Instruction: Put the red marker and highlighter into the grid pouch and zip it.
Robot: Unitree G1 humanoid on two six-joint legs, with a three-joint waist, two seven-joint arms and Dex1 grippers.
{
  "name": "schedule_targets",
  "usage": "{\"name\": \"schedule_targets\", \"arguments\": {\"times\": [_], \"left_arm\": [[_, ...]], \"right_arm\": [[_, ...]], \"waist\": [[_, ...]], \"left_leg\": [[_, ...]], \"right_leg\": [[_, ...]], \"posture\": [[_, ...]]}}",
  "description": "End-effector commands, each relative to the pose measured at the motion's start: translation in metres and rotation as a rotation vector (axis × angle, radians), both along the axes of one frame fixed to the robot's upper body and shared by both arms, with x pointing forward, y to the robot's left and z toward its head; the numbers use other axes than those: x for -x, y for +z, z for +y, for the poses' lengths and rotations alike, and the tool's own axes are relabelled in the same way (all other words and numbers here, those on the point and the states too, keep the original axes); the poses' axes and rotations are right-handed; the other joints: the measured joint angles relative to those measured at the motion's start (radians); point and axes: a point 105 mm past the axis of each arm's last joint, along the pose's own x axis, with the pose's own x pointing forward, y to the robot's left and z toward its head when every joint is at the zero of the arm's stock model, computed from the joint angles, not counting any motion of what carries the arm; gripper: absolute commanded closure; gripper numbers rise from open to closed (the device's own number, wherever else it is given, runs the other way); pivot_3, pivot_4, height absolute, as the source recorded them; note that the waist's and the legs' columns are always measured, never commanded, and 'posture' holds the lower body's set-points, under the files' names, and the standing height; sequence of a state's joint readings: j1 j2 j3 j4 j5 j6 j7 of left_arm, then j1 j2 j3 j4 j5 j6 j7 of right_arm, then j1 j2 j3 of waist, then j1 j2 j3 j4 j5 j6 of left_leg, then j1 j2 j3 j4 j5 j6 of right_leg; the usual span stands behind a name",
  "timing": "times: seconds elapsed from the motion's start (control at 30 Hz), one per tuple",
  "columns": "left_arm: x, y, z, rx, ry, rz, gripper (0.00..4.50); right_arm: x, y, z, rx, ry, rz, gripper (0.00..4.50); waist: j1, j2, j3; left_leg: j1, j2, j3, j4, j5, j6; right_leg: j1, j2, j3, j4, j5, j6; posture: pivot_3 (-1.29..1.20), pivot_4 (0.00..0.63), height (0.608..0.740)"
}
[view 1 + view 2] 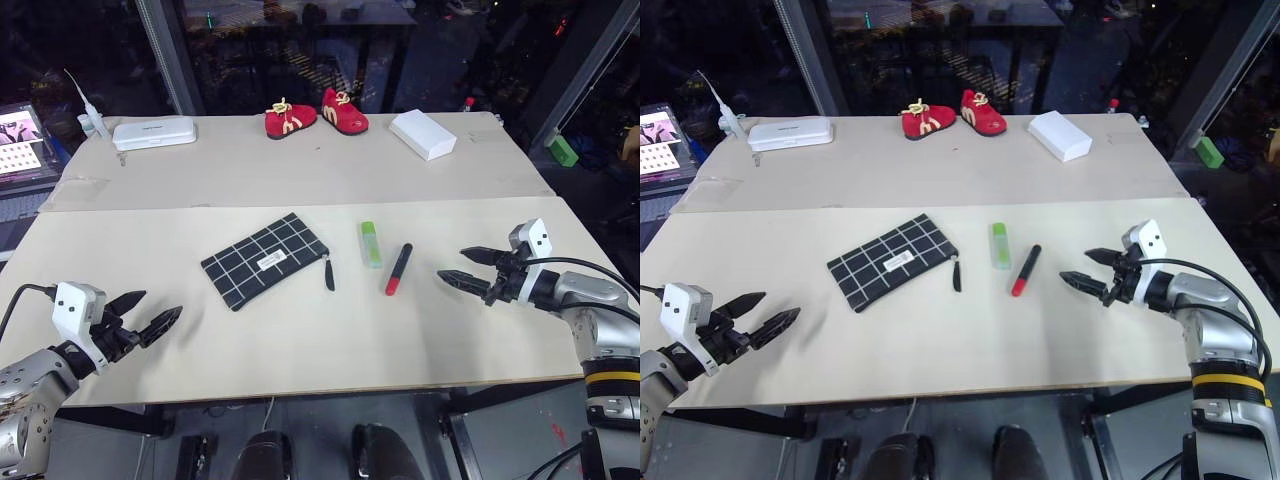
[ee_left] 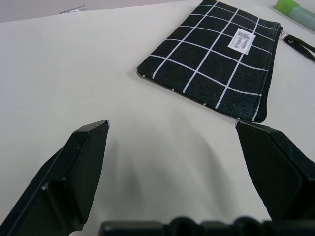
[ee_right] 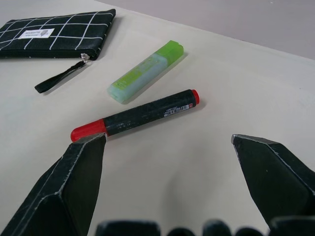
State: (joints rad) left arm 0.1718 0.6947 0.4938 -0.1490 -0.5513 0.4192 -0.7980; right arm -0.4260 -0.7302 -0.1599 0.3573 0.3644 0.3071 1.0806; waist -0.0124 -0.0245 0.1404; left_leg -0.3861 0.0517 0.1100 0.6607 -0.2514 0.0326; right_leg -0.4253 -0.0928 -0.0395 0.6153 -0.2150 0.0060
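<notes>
Flanking the counter (image 1: pixel 300 330), both tools released: right tool (image 1: pixel 465 267) faces red marker (image 1: pixel 399 269) and highlighter (image 1: pixel 371 243), left tool (image 1: pixel 148 314) near zipped grid pouch (image 1: pixel 265 259).

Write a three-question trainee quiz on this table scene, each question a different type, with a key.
1. True or false: the pouch lies zipped shut on the table.
2. Multiple choice: which lies nearest the right end effector? A) the highlighter B) the marker C) the red shoes
3. Fill in: both the left end effector and the right one are ____ and hold nothing.

Key:
1. True: no lining shows along the zipper edge, and the pull strap trails off its end.
2. B: the marker lies between the highlighter and the right end effector.
3. Open.
</notes>
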Motion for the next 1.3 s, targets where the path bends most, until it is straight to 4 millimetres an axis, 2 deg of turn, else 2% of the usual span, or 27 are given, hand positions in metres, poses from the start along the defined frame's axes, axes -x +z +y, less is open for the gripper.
{"name": "schedule_targets", "arguments": {"times": [0.03, 0.07, 0.17, 0.2, 0.27, 0.3, 0.37, 0.5, 0.53, 0.6, 0.7, 0.8, 0.87, 0.97, 1.07, 1.17, 1.3], "left_arm": [[-0.004, 0.009, -0.003, -0.016, -0.042, -0.033, 0.05], [-0.007, 0.009, -0.008, -0.016, -0.098, -0.045, 0.05], [-0.013, 0.008, -0.009, -0.112, -0.186, -0.089, 0.00], [-0.014, 0.006, -0.008, -0.157, -0.201, -0.094, 0.00], [-0.014, 0.002, -0.008, -0.232, -0.236, -0.106, 0.00], [-0.015, 0.003, -0.008, -0.265, -0.251, -0.126, 0.00], [-0.017, 0.005, -0.008, -0.352, -0.285, -0.163, 0.00], [-0.019, 0.004, -0.009, -0.462, -0.346, -0.193, 0.00], [-0.019, 0.004, -0.010, -0.496, -0.368, -0.197, 0.00], [-0.019, 0.001, -0.011, -0.549, -0.406, -0.200, 0.00], [-0.018, -0.006, -0.013, -0.677, -0.489, -0.205, 0.00], [-0.020, -0.012, -0.024, -0.768, -0.578, -0.243, 0.00], [-0.024, -0.014, -0.031, -0.787, -0.602, -0.273, 0.00], [-0.029, -0.017, -0.043, -0.802, -0.643, -0.302, 0.00], [-0.035, -0.017, -0.053, -0.796, -0.662, -0.330, 0.00], [-0.039, -0.016, -0.058, -0.792, -0.665, -0.342, 0.00], [-0.040, -0.016, -0.058, -0.793, -0.667, -0.346, 0.00]], "right_arm": [[-0.001, 0.004, 0.002, -0.004, -0.001, -0.025, 0.00], [-0.004, 0.000, 0.003, -0.005, -0.017, -0.027, 0.00], [-0.011, -0.003, 0.003, -0.020, -0.067, -0.038, 0.63], [-0.011, -0.003, 0.003, -0.025, -0.066, -0.040, 1.09], [-0.010, -0.003, 0.006, -0.023, -0.050, -0.045, 1.62], [-0.009, -0.004, 0.008, -0.028, -0.038, -0.037, 2.07], [-0.006, -0.004, 0.014, -0.031, -0.003, -0.027, 2.65], [-0.004, -0.001, 0.020, -0.038, 0.035, -0.031, 4.14], [-0.003, 0.000, 0.022, -0.038, 0.046, -0.031, 4.38], [-0.004, 0.000, 0.026, -0.033, 0.060, -0.030, 4.45], [-0.012, 0.009, 0.049, -0.043, 0.097, -0.059, 4.45], [-0.025, 0.043, 0.110, -0.152, 0.212, -0.134, 4.45], [-0.030, 0.049, 0.138, -0.125, 0.250, -0.158, 4.45], [-0.043, 0.047, 0.168, -0.088, 0.237, -0.140, 4.45], [-0.053, 0.036, 0.200, 0.022, 0.228, -0.135, 4.45], [-0.067, 0.019, 0.215, 0.133, 0.183, -0.147, 4.45], [-0.075, 0.006, 0.236, 0.193, 0.189, -0.157, 4.45]], "waist": [[0.000, 0.000, 0.000], [0.000, 0.000, 0.000], [0.001, 0.000, 0.000], [0.001, 0.000, 0.000], [0.000, 0.000, 0.000], [-0.002, 0.000, 0.000], [-0.002, 0.000, 0.000], [-0.001, 0.000, 0.000], [-0.001, 0.000, 0.000], [-0.001, 0.000, 0.000], [-0.004, 0.000, 0.000], [-0.021, 0.001, 0.000], [-0.028, 0.001, 0.000], [-0.021, 0.002, 0.000], [-0.008, 0.002, 0.000], [-0.003, 0.002, 0.000], [-0.004, 0.002, 0.000]], "left_leg": [[0.000, 0.000, 0.000, 0.000, 0.000, 0.000], [0.000, 0.000, 0.000, 0.000, 0.000, 0.000], [0.001, -0.001, 0.001, 0.000, 0.001, -0.001], [0.001, -0.001, 0.002, 0.000, 0.001, -0.001], [0.000, -0.001, 0.002, 0.000, 0.001, -0.001], [-0.001, -0.001, 0.002, 0.000, 0.000, -0.001], [-0.001, 0.000, 0.002, 0.000, 0.000, 0.000], [-0.001, 0.000, 0.002, 0.000, 0.000, 0.000], [-0.001, 0.000, 0.002, 0.000, 0.000, 0.000], [0.000, 0.001, 0.002, 0.000, 0.000, 0.000], [0.000, 0.001, 0.002, 0.000, 0.000, 0.000], [0.000, 0.001, 0.003, 0.000, 0.000, -0.001], [0.001, 0.002, 0.003, 0.000, 0.001, -0.002], [0.000, 0.001, 0.003, 0.000, 0.001, -0.002], [-0.006, 0.000, 0.006, 0.000, 0.002, -0.003], [-0.007, 0.000, 0.010, 0.000, 0.002, -0.003], [-0.007, 0.000, 0.010, 0.001, 0.003, -0.004]], "right_leg": [[0.000, 0.000, 0.000, 0.000, 0.000, 0.000], [0.000, 0.000, 0.000, 0.000, 0.000, 0.000], [0.001, 0.001, -0.001, 0.001, 0.000, 0.000], [0.000, 0.001, -0.001, 0.001, 0.000, 0.000], [0.000, 0.000, 0.000, 0.001, 0.000, 0.000], [-0.001, 0.000, 0.000, 0.000, 0.000, 0.000], [-0.001, 0.000, 0.000, 0.000, 0.000, 0.000], [-0.001, 0.000, -0.001, 0.000, 0.000, 0.000], [-0.001, 0.000, 0.000, 0.000, 0.000, 0.000], [-0.001, -0.001, 0.000, 0.000, 0.000, 0.000], [-0.001, -0.001, 0.000, 0.000, 0.000, 0.000], [-0.003, 0.000, 0.000, 0.001, 0.002, -0.002], [-0.004, 0.000, 0.000, 0.007, 0.002, -0.003], [-0.007, 0.000, -0.001, 0.011, 0.001, -0.003], [-0.012, -0.001, -0.002, 0.013, 0.001, -0.002], [-0.013, -0.001, -0.002, 0.012, 0.001, -0.002], [-0.013, -0.001, -0.002, 0.012, 0.001, -0.002]], "posture": [[0.00, 0.150, 0.740], [0.00, 0.150, 0.740], [0.00, 0.150, 0.740], [0.00, 0.150, 0.740], [0.00, 0.150, 0.740], [0.00, 0.150, 0.740], [0.00, 0.150, 0.740], [0.00, 0.150, 0.740], [0.00, 0.150, 0.740], [0.00, 0.150, 0.740], [0.00, 0.150, 0.740], [0.00, 0.150, 0.740], [0.00, 0.150, 0.740], [0.00, 0.150, 0.740], [0.00, 0.150, 0.740], [0.00, 0.150, 0.740], [0.00, 0.150, 0.740]]}}
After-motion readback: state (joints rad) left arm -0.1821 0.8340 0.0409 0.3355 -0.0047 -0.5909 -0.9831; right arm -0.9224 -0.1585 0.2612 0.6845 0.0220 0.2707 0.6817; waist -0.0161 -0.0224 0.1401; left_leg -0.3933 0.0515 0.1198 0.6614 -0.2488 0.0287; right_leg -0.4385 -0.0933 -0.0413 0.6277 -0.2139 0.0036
